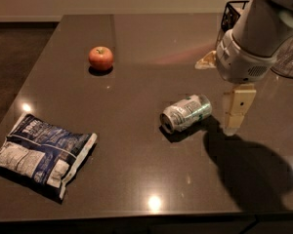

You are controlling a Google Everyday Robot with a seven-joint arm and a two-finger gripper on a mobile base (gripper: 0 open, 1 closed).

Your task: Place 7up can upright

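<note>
The 7up can (185, 113) lies on its side on the dark table (136, 48), the gripper (236, 112) hanging just beside it; an apple (100, 58) sits well apart.

The dark bench (151, 57) is smooth and glossy, the 7up can (185, 113) shiny metal, the bag (41, 152) probably crinkly plastic film, and the tool (237, 113) just beside the can matt cream plastic.

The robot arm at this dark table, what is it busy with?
The robot's gripper hangs close beside the 7up can, which lies on its side near the middle of the table. The can is not gripped and not yet upright. An apple and a snack bag lie further off.
</note>
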